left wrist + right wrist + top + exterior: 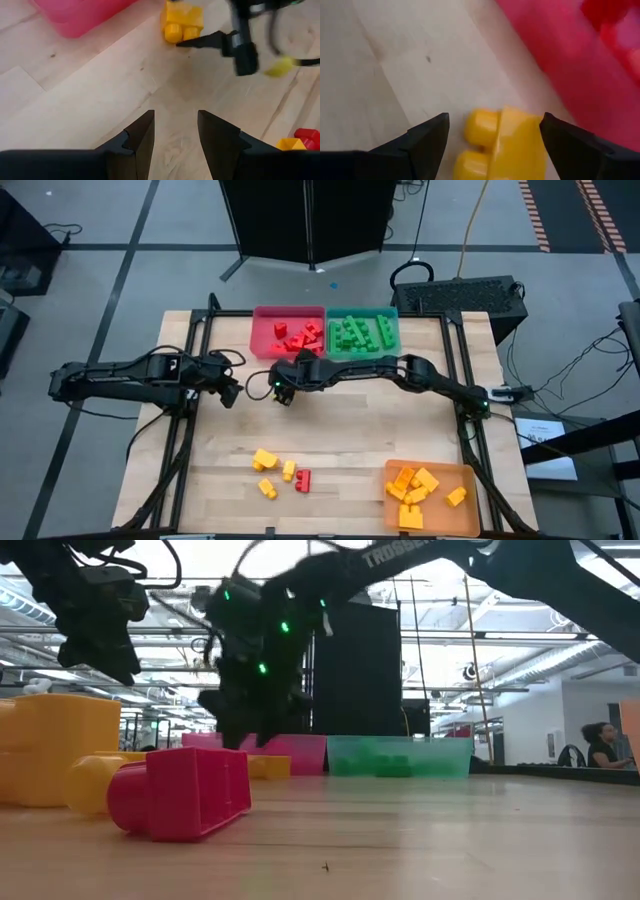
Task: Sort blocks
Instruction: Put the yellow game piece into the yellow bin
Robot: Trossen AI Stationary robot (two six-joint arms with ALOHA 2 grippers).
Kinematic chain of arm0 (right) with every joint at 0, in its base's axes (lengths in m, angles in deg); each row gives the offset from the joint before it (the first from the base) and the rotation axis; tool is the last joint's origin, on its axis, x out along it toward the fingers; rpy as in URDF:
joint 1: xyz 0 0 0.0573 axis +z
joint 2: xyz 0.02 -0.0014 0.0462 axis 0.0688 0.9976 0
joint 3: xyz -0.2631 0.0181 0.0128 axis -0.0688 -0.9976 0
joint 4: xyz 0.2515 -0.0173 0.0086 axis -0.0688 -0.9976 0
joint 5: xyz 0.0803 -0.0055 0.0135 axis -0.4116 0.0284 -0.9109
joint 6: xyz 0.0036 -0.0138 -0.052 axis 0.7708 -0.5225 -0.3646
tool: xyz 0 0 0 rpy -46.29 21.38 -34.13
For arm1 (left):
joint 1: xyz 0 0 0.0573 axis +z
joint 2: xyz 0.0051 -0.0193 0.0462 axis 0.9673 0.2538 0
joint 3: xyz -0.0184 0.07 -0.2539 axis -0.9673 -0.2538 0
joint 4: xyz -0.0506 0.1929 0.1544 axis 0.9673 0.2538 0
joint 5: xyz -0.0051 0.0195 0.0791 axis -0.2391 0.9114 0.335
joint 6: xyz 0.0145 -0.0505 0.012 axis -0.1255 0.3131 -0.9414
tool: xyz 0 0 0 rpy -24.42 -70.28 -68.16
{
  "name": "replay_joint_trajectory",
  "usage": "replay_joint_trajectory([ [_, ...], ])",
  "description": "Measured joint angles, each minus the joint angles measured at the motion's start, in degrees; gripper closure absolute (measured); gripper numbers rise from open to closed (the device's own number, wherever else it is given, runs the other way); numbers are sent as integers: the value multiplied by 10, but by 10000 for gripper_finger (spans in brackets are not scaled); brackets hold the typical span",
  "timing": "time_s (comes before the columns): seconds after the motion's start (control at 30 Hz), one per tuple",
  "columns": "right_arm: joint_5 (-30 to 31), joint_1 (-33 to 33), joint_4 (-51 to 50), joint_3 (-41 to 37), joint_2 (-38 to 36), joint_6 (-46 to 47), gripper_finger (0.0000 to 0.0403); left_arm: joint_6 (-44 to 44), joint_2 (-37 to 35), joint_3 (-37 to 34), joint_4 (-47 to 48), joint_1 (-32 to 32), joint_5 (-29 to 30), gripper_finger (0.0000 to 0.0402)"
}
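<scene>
A yellow brick (507,142) lies on the table beside the red tray (290,332); it also shows in the left wrist view (182,21). My right gripper (492,132) is open just above it, one finger on either side, apart from it as far as I can see. My left gripper (175,135) is open and empty over bare wood to the left (232,388). Three yellow bricks (265,460) and one red brick (303,480) lie near the front edge. The red tray holds red bricks (297,335), the green tray (362,332) green ones, and the orange tray (430,495) yellow ones.
The red and green trays stand side by side at the table's far edge, the orange tray at the near right corner. The two grippers are close together at mid-table. Bare wood lies to the left and in the middle right. A person sits far off in the room (603,745).
</scene>
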Motion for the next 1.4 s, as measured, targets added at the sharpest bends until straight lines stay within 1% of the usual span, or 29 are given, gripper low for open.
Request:
replay_joint_trajectory([
  [0.07,33,6,-36,44,0,-27,99,-4,0,0,3,0,-2,249],
  [0.13,58,9,-75,81,-6,-35,99,-4,0,0,3,0,-2,249],
  [0.27,82,3,-129,103,-5,-15,99,-5,0,0,3,0,-2,249],
  [0.33,59,-4,-156,103,-2,20,99,-5,0,0,3,0,-2,249],
  [0.47,-21,-21,-201,104,10,90,99,-5,0,0,3,0,-2,249],
  [0.6,-69,-32,-197,103,35,94,99,-8,0,0,2,0,-2,249],
  [0.7,-127,-35,-180,104,43,111,99,-8,0,0,2,0,-2,249],
  [0.87,-169,-35,-173,105,56,118,99,-8,0,0,3,0,-2,249],
  [1.1,-171,-29,-166,104,43,93,99,-9,0,0,2,0,-2,249],
  [1.27,-170,-34,-159,104,51,95,99,-9,0,0,1,0,-1,249],
  [1.4,-170,-35,-135,104,55,44,99,-9,0,0,1,0,7,249],
])
